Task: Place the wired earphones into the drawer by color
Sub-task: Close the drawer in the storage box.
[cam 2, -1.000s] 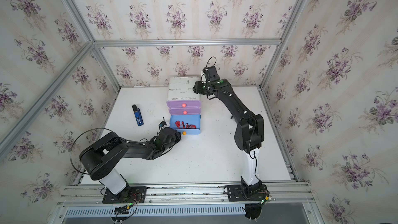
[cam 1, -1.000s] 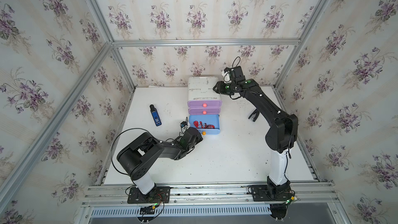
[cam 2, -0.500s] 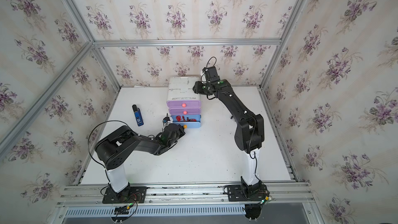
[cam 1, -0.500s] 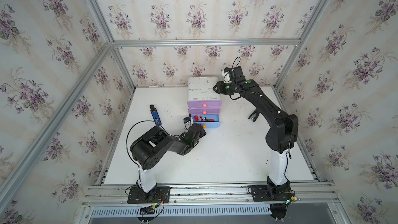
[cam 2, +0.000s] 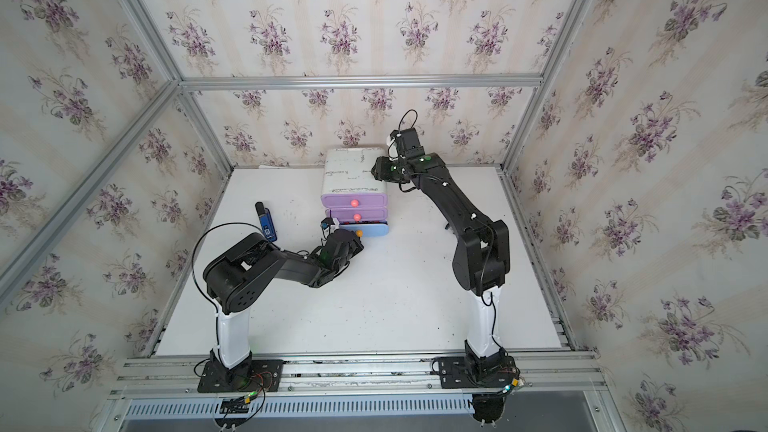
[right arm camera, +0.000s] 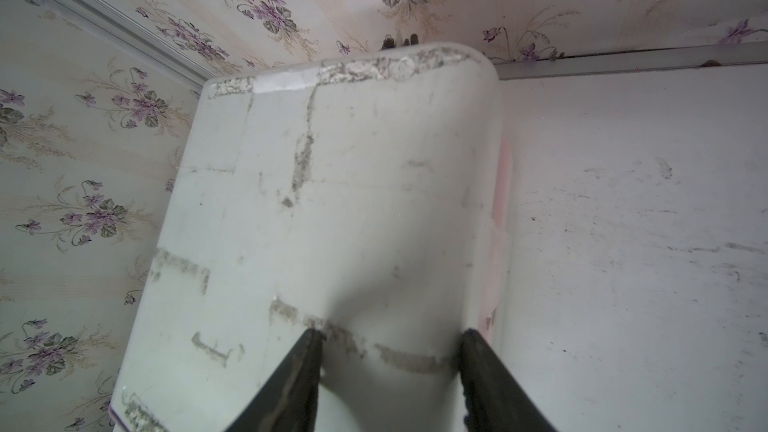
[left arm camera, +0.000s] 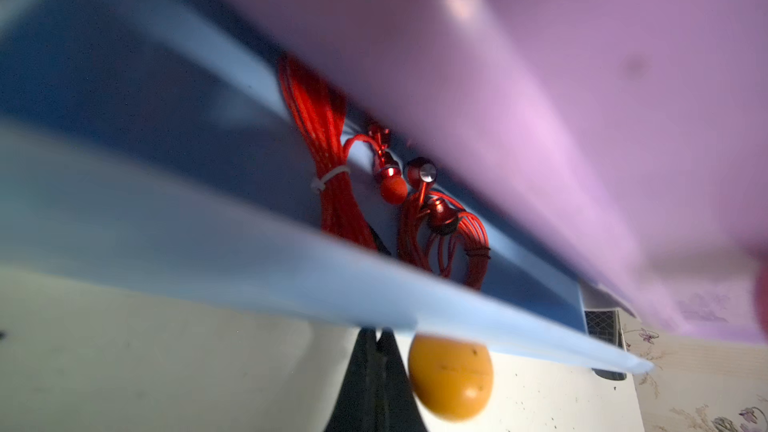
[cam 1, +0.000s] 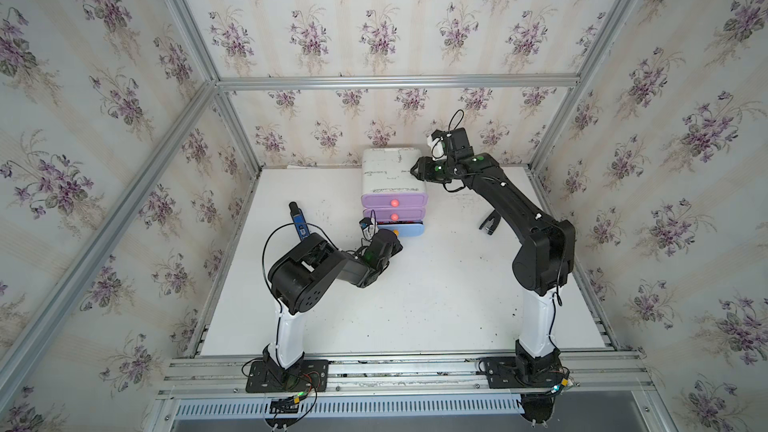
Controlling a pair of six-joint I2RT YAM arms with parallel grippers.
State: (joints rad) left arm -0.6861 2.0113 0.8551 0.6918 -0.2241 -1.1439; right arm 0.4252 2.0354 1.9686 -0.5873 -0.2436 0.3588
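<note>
Landmark: white drawer unit (cam 1: 392, 176) at the back of the tabletop (cam 1: 415, 305), with two purple drawers (cam 1: 394, 200) above one blue drawer (cam 1: 409, 229).
Red wired earphones: two tied coils (left arm camera: 332, 151) (left arm camera: 449, 238) lie inside the unit's blue drawer, buds between them, well below its rim. Judged sorted, since red shares this one drawer.
Blue drawer: out of the unit by only a narrow gap, through which the left wrist view sees the coils under the purple front.
Left jaws: pressed fully together and holding nothing. The tips sit against the blue drawer's front just beside its orange knob (left arm camera: 451, 376), which looks like a flat push to shut the drawer rather than a grasp.
Right jaws: roughly half spread and gripping nothing, with both tips resting on the unit's top near its right edge. Probably a brace so the light unit does not slide back under the push.
Other colours: no white set is visible. A small dark item (cam 1: 488, 224) lies right of the unit, too small to identify.
Gadget: a blue-and-black oblong (cam 1: 298, 222) lies left of the unit, untouched.
Risk: a cord caught in the closing gap.
</note>
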